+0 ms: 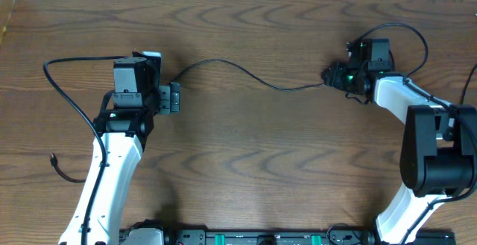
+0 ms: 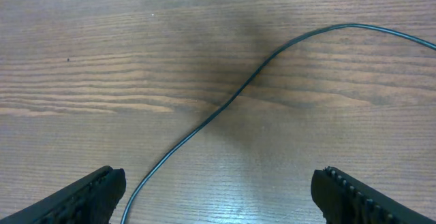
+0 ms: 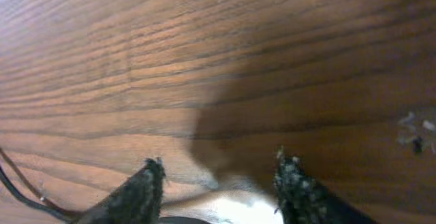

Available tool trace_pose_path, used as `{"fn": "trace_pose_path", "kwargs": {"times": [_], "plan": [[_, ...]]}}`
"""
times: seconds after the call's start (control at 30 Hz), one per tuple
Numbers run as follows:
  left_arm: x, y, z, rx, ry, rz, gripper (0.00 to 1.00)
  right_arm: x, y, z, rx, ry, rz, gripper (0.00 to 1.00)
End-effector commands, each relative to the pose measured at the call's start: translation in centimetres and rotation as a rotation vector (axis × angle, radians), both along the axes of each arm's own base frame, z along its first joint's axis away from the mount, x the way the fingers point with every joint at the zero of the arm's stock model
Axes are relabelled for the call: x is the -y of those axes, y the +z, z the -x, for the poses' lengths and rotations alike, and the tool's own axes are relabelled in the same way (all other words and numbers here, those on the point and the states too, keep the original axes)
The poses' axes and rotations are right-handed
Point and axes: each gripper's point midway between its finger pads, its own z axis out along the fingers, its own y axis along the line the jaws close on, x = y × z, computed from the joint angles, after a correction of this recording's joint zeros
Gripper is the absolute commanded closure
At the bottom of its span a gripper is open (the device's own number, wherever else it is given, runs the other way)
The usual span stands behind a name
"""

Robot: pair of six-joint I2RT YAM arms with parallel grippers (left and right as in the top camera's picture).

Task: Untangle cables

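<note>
The left gripper (image 2: 219,178) is held released. Its jaws are spread wide well above the table (image 2: 82,81), and nothing is grasped in it. The black cable (image 2: 235,96) is laid flat on the wood between the two jaws and touches neither of them. From there it is led forward and away to the right of this gripper in a soft curve. In the overhead view it is seen to reach the right gripper (image 3: 219,161). That gripper is lowered close to the wood with its jaws partly apart. A pale blurred patch (image 3: 235,202) is seen between them, but what it is cannot be told, nor whether anything is clamped. A thin dark cord (image 3: 17,195) is seen on the wood to the left of this gripper.
</note>
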Motion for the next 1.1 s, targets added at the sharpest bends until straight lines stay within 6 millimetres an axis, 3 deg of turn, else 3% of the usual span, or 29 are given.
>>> {"fn": "trace_pose_path", "kwargs": {"times": [0.0,0.1,0.37,0.6,0.83,1.07], "plan": [[-0.2,0.1,0.2,0.002,0.009,-0.002,0.08,-0.7,-1.3,0.6,-0.052,-0.027,-0.020,0.80],[-0.2,0.1,0.2,0.002,0.009,-0.002,0.08,-1.3,-1.5,1.0,-0.070,-0.018,-0.028,0.99],[-0.2,0.1,0.2,0.002,0.008,-0.003,0.08,-2.3,-1.5,1.7,-0.094,0.010,-0.051,0.99],[-0.2,0.1,0.2,0.002,0.009,-0.002,0.07,-3.1,1.7,1.6,-0.056,0.059,-0.210,0.99],[-0.2,0.1,0.2,0.002,0.008,-0.003,0.08,-0.9,5.8,2.1,0.000,0.043,-0.185,0.99],[-0.2,0.1,0.2,0.002,0.009,-0.002,0.08,2.8,9.6,3.6,0.059,0.000,0.014,0.99]]}}
